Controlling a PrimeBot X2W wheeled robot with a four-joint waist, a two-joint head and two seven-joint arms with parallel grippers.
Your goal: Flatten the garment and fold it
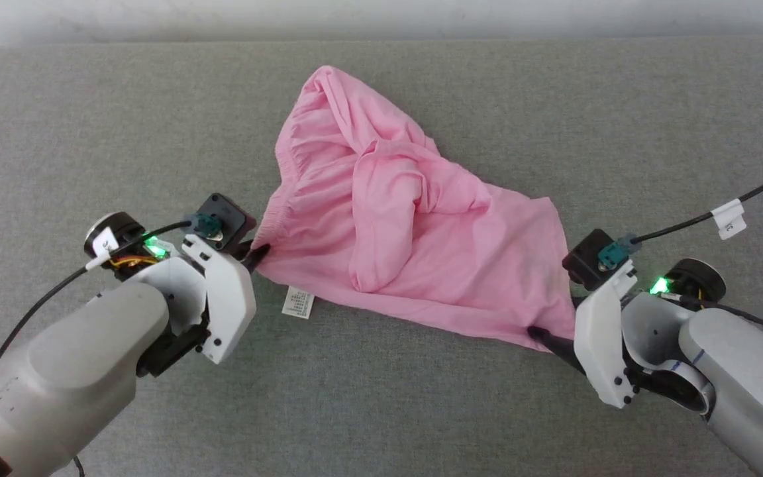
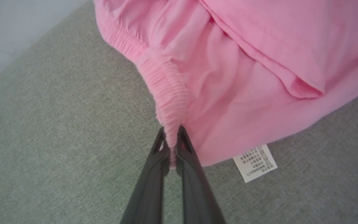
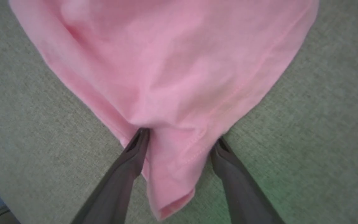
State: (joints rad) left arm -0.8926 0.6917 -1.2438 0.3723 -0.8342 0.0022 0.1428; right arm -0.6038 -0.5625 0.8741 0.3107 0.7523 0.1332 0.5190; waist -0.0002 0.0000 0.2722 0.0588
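Note:
The pink garment (image 1: 408,218) lies crumpled across the grey surface, its gathered waistband (image 2: 166,90) at the left and a hem corner (image 3: 172,168) at the lower right. A small white tag (image 1: 298,301) sticks out from its near edge. My left gripper (image 1: 259,255) is shut on the end of the waistband, the elastic pinched between both fingers (image 2: 194,174) in the left wrist view. My right gripper (image 3: 180,140) stands open astride the hem corner, with fabric lying between the spread fingers (image 3: 129,161). In the head view one right finger reaches over the cloth's lower right edge.
The grey fabric surface (image 1: 90,119) spreads wide on every side of the garment. Its far edge meets a pale wall (image 1: 381,16) at the top. A black cable with a white label (image 1: 729,218) runs off to the right behind my right arm.

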